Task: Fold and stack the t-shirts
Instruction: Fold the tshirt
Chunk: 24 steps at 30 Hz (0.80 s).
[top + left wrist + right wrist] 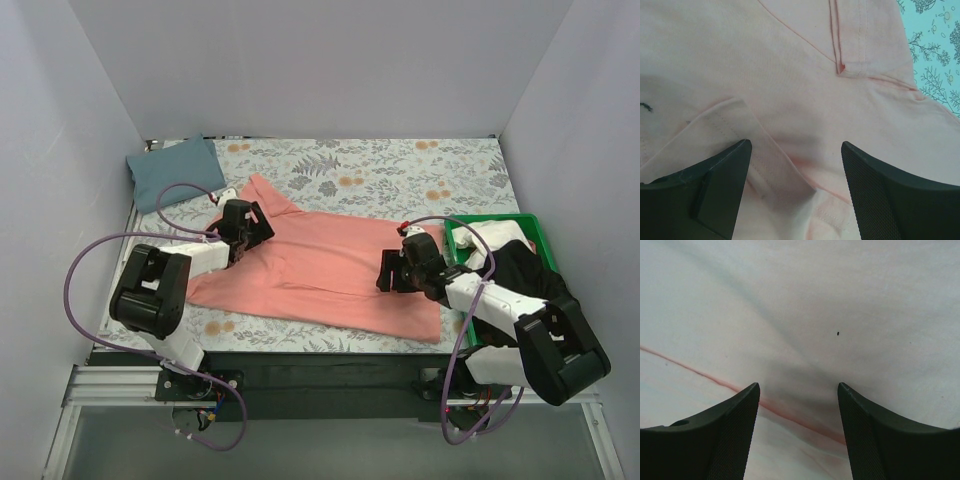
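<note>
The coral-pink t-shirt (320, 265) lies spread flat across the middle of the table. The slate blue-grey t-shirt (175, 172) lies folded at the far left corner. My left gripper (262, 228) is open, low over the pink shirt's upper left part. In the left wrist view the gripper (795, 145) straddles a folded sleeve hem (765, 155) of the pink shirt (790, 60). My right gripper (385, 272) is open over the shirt's right part. In the right wrist view the gripper (798, 386) stands over a crease (790, 412) in the pink shirt (815, 300), holding nothing.
A grey floral-print cloth (400, 165) covers the table and shows in the left wrist view (940, 50). A green bin (500, 220) at the right holds black clothing (520, 270) and white clothing (490, 240). Grey walls stand on three sides.
</note>
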### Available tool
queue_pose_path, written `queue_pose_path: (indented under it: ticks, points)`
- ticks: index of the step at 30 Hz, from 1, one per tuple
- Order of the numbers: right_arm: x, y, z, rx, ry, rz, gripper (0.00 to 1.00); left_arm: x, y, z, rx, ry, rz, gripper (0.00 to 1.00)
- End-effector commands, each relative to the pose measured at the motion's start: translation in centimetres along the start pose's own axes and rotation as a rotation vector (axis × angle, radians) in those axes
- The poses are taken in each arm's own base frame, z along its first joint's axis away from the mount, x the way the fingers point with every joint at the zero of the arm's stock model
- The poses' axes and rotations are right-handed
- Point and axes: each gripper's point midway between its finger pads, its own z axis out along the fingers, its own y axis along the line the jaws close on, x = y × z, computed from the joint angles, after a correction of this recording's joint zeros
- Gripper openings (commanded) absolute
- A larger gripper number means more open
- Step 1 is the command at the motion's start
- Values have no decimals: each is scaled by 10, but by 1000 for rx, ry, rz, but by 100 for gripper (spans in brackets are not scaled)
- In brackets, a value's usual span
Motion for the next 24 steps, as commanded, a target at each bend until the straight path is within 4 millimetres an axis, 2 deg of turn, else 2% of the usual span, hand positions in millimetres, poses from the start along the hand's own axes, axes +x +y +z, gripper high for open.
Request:
queue_pose_path:
  ticks: [1,4,8,16,24]
  points:
    - [42,-14,-6,73,146,10,70,36,44,-12,-148,113,24,72]
    - [35,-8,-7,58,126,6,71,32,42,-15,-145,101,23,72]
    - [26,-3,-9,46,103,2,71,33,51,-15,-181,97,38,73]
    - [37,2,-5,37,138,-4,71,42,62,-23,-201,101,28,73]
    - [37,14,-1,18,146,-24,71,36,63,-29,-195,93,29,75]
